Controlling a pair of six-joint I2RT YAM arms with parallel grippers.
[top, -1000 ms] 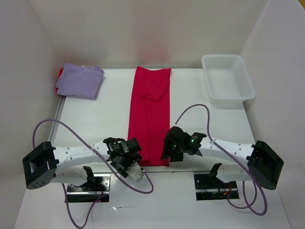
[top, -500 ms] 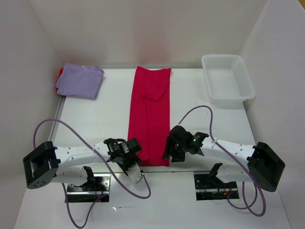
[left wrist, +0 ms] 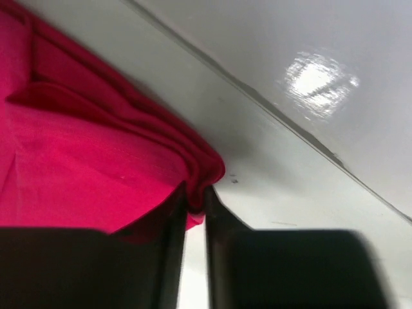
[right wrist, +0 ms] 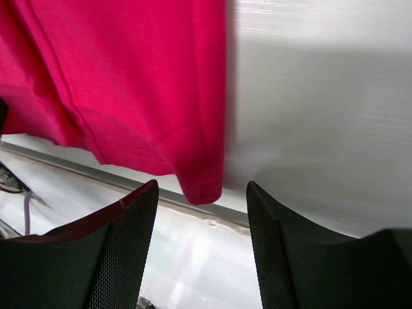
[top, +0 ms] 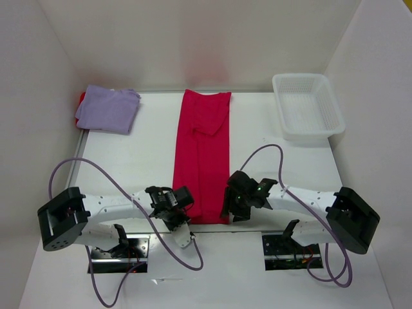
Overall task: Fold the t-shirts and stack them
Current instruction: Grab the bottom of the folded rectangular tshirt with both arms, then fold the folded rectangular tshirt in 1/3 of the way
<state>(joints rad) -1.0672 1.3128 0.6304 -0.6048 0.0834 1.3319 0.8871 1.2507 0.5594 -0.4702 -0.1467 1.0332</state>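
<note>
The pinkish crimson t-shirt (top: 201, 154) lies as a long narrow strip down the middle of the table. My left gripper (top: 183, 210) is at its near left corner, and the left wrist view shows the jaws of the left gripper (left wrist: 195, 201) pinched on a bunched fold of the crimson cloth (left wrist: 96, 167). My right gripper (top: 230, 207) is at the near right corner. The right wrist view has the right gripper (right wrist: 203, 199) open, with the hem corner of the shirt (right wrist: 203, 187) between the fingers and untouched. A folded lavender t-shirt (top: 107, 108) lies at the back left on a red t-shirt (top: 82, 98), which is mostly hidden.
A white plastic bin (top: 306, 78) stands at the back right. White walls close in the table on the left, back and right. The table's near edge runs just under the shirt's hem, with both arm bases below it.
My left gripper's jaws have closed on the shirt's near left corner. The right gripper has stayed open and shifted only slightly.
</note>
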